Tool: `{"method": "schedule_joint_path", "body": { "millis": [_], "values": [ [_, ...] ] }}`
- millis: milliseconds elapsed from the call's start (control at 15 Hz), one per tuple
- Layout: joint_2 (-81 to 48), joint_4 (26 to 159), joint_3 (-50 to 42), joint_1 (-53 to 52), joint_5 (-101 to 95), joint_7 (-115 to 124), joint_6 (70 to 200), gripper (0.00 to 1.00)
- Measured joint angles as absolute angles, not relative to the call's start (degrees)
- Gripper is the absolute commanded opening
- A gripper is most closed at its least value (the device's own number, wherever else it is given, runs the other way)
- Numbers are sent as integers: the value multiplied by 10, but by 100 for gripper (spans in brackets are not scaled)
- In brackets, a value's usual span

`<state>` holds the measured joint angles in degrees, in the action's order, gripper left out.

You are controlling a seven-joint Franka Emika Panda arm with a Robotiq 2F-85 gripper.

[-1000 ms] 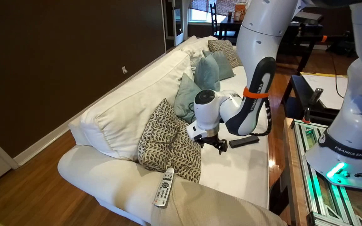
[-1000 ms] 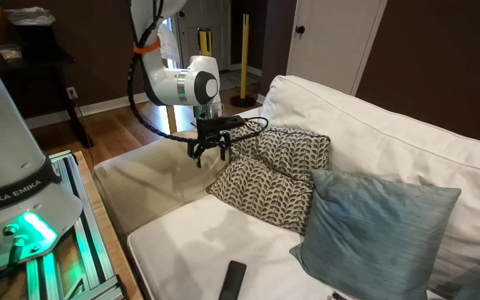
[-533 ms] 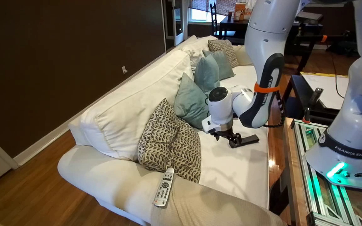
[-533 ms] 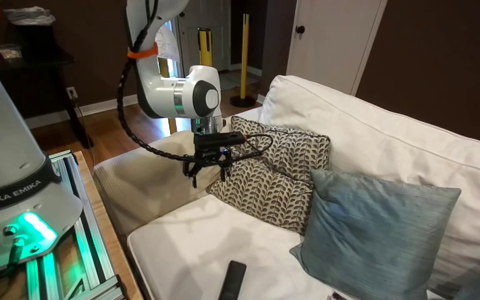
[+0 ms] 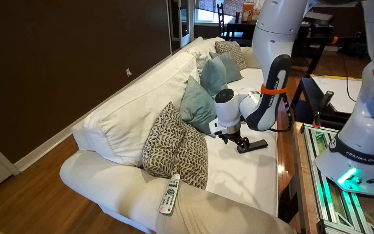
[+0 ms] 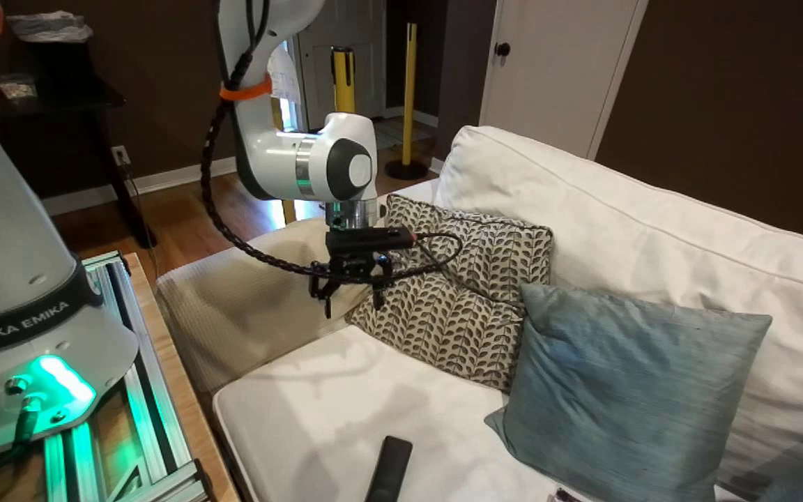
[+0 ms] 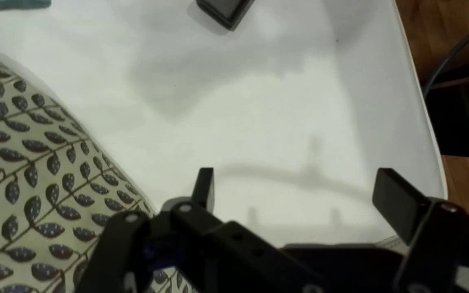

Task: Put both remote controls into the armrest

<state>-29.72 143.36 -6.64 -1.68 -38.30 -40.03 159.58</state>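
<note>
**Silver-grey remote control lying on the armrest, black remote control lying on the sofa seat**

The silver-grey remote control is showing in an exterior view alone, face up along the edge of a ribbed cover that is draping the armrest. The black remote control is appearing in all three views, but in the wrist view only a corner is entering at the top edge. There the tool is hanging above the sofa seat, its fingers standing wide apart and the black remote control lying clear of both. A small object, too cropped to identify, is showing in an exterior view at the lower edge, beside a teal cushion. A leaf-patterned cushion is leaning into the corner between the armrest and the backrest, near one end of the silver-grey remote control; contact is not showing clearly. In an exterior view the robot arm is blocking part of the sofa seat and the tool is overlapping the black remote control.
</note>
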Motion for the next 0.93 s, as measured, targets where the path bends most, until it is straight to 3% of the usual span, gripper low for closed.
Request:
{"method": "schedule_joint_path", "body": {
  "millis": [933],
  "values": [
    [-425, 1397, -169, 78, -396, -274, 1617, 100]
  ]
}}
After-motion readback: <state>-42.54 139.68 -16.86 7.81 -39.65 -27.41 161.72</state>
